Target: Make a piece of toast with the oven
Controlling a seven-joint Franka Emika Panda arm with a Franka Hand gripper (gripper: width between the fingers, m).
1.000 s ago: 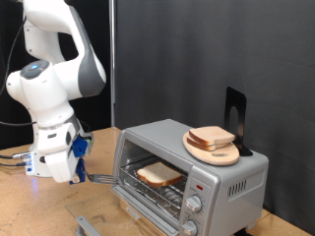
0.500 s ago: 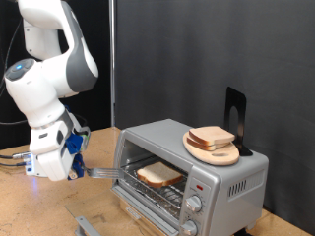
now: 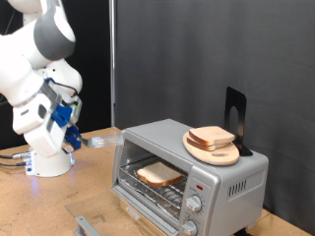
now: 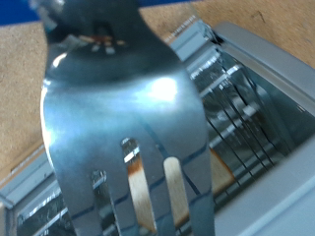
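In the exterior view, the arm has swung up and back toward the frame's left since a moment ago, raising the gripper (image 3: pixel 71 138) and the fork (image 3: pixel 98 142) it grasps in front of the oven (image 3: pixel 192 174). The toast (image 3: pixel 157 176) is left lying on the rack inside, door open, so loading looks done. A plate (image 3: pixel 213 148) on the oven's roof carries more bread (image 3: pixel 211 137).

In the wrist view, the fork (image 4: pixel 123 108) fills the frame, with the oven (image 4: pixel 251 93) behind it.

3 bread slices (image 3: pixel 158 175), 1 oven (image 3: pixel 231 177), 1 fork (image 4: pixel 123 118)
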